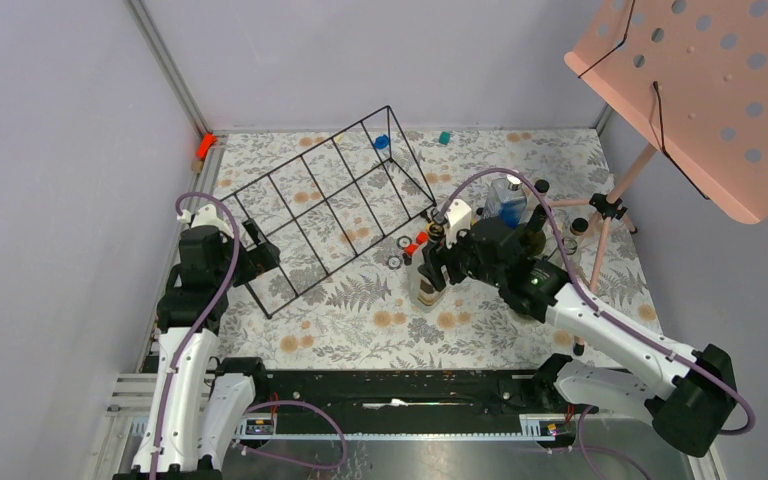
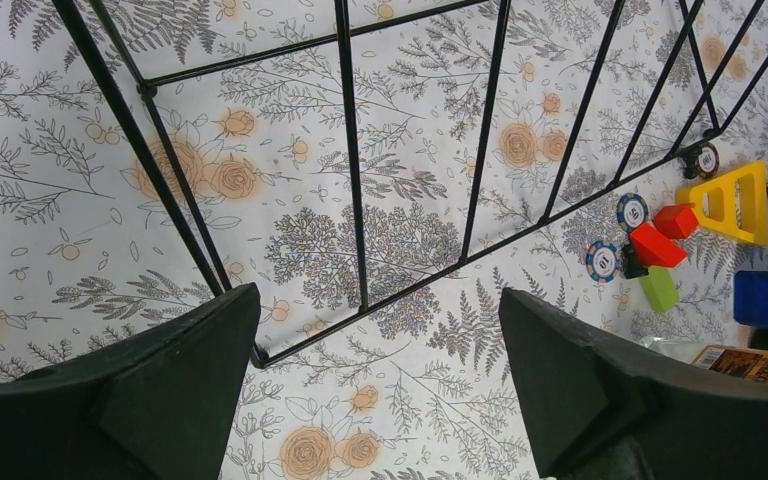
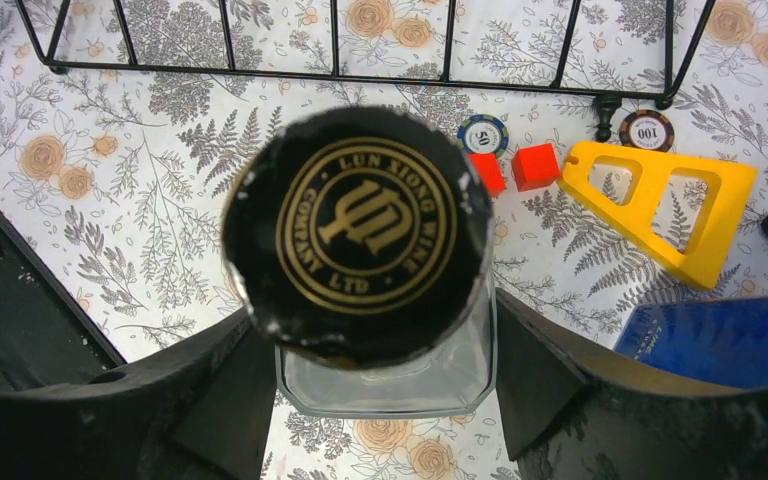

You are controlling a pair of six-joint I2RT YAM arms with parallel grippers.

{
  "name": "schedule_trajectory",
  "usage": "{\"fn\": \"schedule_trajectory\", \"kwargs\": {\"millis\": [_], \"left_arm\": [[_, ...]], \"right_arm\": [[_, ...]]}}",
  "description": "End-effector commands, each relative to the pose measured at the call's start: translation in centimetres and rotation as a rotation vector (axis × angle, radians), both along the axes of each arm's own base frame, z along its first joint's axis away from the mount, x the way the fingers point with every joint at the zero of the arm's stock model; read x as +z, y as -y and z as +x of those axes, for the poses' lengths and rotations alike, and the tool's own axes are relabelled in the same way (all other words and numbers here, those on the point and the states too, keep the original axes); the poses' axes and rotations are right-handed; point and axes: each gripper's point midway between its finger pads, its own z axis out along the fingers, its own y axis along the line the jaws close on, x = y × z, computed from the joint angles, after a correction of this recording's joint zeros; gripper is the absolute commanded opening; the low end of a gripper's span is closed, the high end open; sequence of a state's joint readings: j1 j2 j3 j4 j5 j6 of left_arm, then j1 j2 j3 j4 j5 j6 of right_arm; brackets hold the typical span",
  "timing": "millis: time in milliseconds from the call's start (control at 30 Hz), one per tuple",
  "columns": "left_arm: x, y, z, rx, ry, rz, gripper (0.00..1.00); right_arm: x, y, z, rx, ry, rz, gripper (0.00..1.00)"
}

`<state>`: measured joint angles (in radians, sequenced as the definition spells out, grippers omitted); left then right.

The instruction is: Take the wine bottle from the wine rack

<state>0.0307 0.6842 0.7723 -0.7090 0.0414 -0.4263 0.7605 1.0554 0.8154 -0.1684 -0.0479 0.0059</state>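
Jaws of my right gripper (image 3: 375,330) stand wide on the wine bottle (image 3: 365,235), a dark finger (image 3: 190,410) against each side of its clear glass, below the black cap with the gold "LUN XIONG WINE COMPANY LTD" seal. Those of my left gripper (image 2: 378,300) stand wide and hold nothing. The near-left corner of the wine rack (image 1: 330,205) lies between them, close to one finger; I cannot tell whether it touches.

Everything rests on the floral tablecloth (image 1: 360,320). At the far right, the pink perforated music stand (image 1: 700,90) tilts out over the table's edge. The rack, a black wire grid with a triangular end, lies across the left-centre of the cloth.

The bottle is off the rack and upright in my right grip, near the rack's near-right end and apart from its wires. I cannot tell whether its base rests on the cloth.

Right of the bottle a blue box (image 3: 720,340) lies near a flat yellow wedge (image 3: 665,205) with two cut-outs. Two red blocks (image 3: 535,165) sit between the wedge and a "50" poker chip (image 3: 482,133), with a green block (image 2: 660,288) close by. A "100" chip (image 3: 647,130) lies just beside the rack's foot.
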Motion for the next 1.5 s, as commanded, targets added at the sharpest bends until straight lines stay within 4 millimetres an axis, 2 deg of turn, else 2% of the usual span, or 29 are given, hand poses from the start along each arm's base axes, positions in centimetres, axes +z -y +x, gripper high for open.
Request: {"fn": "schedule_trajectory", "kwargs": {"millis": [0,133,467,633,767,967,1133,1267,1467], "left_arm": [[1.2,0.0,0.8,0.002,0.051,-0.002,0.99],[1.2,0.0,0.9,0.004,0.051,-0.002,0.99],[1.1,0.0,0.9,0.001,0.046,-0.004,0.99],[1.1,0.1,0.9,-0.003,0.047,-0.006,0.99],[1.1,0.1,0.9,-0.003,0.049,-0.005,0.99],[1.1,0.1,0.9,-0.005,0.049,-0.006,0.99],[1.1,0.2,0.9,-0.007,0.049,-0.008,0.99],[1.2,0.2,0.9,-0.008,0.050,-0.008,0.99],[1.2,0.3,0.9,-0.013,0.051,-0.010,0.99]], "right_arm": [[6.5,-0.5,1.4,-0.034,0.226,0.155,0.00],[5.1,2.1,2.0,-0.145,0.231,0.062,0.00],[3.4,9.3,3.9,-0.495,0.279,-0.128,0.00],[2.1,10.9,4.6,-0.597,0.275,-0.200,0.00],[1.3,11.2,4.8,-0.647,0.243,-0.213,0.02],[1.3,12.6,4.9,-0.754,0.237,-0.220,0.16],[1.3,12.5,4.6,-0.745,0.227,-0.194,0.41],[1.6,12.2,4.4,-0.723,0.226,-0.177,0.56],[2.5,11.8,4.2,-0.681,0.239,-0.151,0.67]]}}
